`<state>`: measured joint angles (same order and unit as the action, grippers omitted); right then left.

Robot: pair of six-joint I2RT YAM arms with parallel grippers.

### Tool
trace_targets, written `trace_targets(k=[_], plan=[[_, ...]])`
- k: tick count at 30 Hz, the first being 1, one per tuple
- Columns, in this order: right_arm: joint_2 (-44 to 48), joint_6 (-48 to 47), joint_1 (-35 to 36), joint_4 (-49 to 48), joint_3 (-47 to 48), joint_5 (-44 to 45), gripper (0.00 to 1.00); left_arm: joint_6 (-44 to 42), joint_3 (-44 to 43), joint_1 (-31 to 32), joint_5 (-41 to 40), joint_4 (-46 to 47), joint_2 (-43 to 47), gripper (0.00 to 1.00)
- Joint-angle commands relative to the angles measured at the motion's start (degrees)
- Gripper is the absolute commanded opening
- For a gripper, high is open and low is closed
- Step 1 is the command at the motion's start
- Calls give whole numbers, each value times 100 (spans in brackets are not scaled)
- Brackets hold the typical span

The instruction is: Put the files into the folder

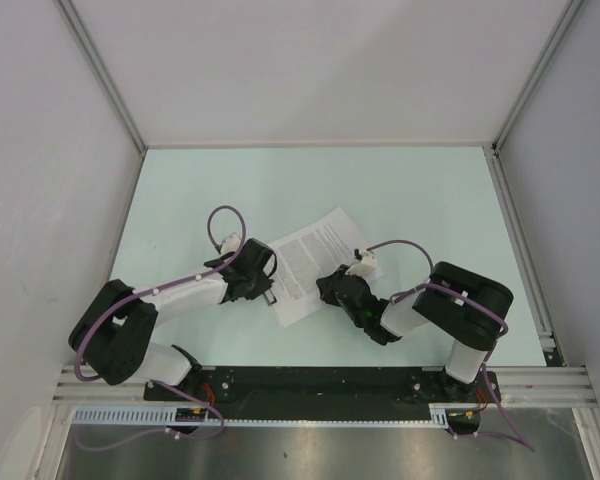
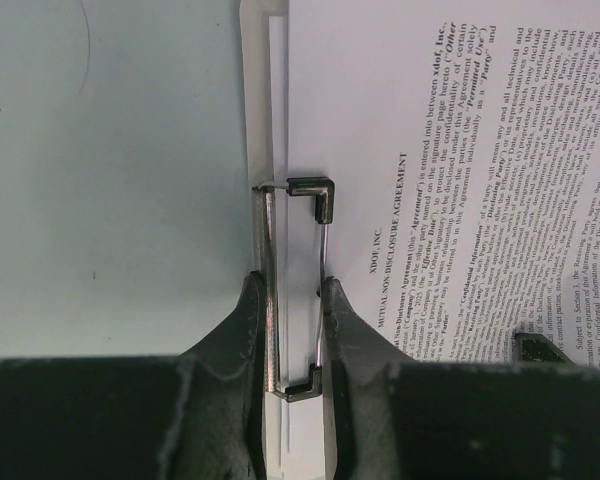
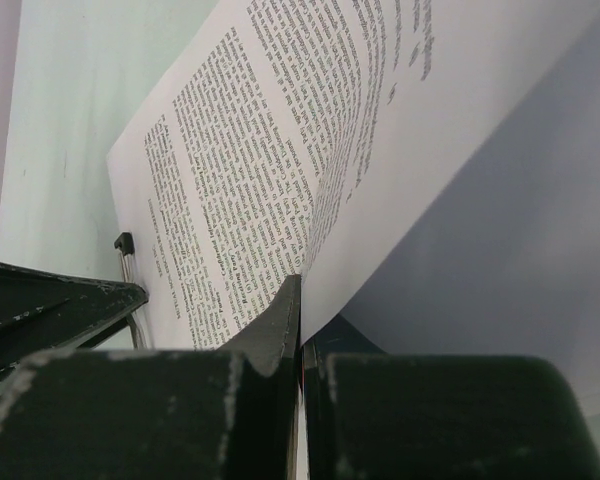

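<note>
Several files (image 1: 308, 262) — long axis diagonal

The files (image 2: 450, 200) carry the heading "XDOF, INC."; then "MUTUAL NON-DISCLOSURE AGREEMENT"; bold terms "Confidential Information" and "Permitted Use".

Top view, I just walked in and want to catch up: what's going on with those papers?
The left tool is closed on the clip of the white folder, squeezing its wire handles. The right tool pinches a printed sheet by its edge, so the sheet bows upward, its far end near the clip. Whether the sheet is under the clip yet cannot be told.
</note>
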<state>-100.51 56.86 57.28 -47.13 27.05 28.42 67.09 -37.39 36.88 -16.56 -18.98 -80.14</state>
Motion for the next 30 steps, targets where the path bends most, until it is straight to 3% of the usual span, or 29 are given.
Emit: trace_targets(k=[1, 14, 16, 17, 18, 20, 21, 23, 24, 26, 27, 30], plan=[[-65, -175, 38, -305, -42, -4, 0, 85, 100, 73, -14, -378, 25, 0], [-189, -105, -76, -279, -50, -381, 0, -380, 47, 73, -49, -396, 51, 0], [-119, -131, -94, -183, -50, -539, 14, -669, 47, 73, -110, -299, 226, 18], [-57, -79, -137, -104, -50, -601, 20, -740, 56, 65, -146, -299, 314, 42], [30, 26, -173, 19, -33, -688, 31, -820, 39, 73, -172, -308, 410, 51], [485, 53, -234, 632, -15, -916, 42, -1100, -23, 65, -251, -439, 744, 65], [654, 53, -287, 983, 141, -961, 56, -1241, -58, 73, -260, -448, 858, 68], [1144, 1, -348, 2414, 431, -1119, 69, -1636, -216, 65, -260, -562, 1315, 85], [1322, -87, -375, 2872, 694, -1172, 79, -1786, -260, 73, -173, -589, 1508, 90], [1594, -402, -462, 4217, 950, -1453, 86, -2304, -435, 29, 55, -536, 1999, 100], [1909, -560, -533, 4978, 1030, -1567, 91, -2462, -514, 21, 291, -562, 2133, 99], [2437, -1106, -823, 5914, 1258, -1954, 97, -3148, -761, -23, 941, -518, 2467, 100]])
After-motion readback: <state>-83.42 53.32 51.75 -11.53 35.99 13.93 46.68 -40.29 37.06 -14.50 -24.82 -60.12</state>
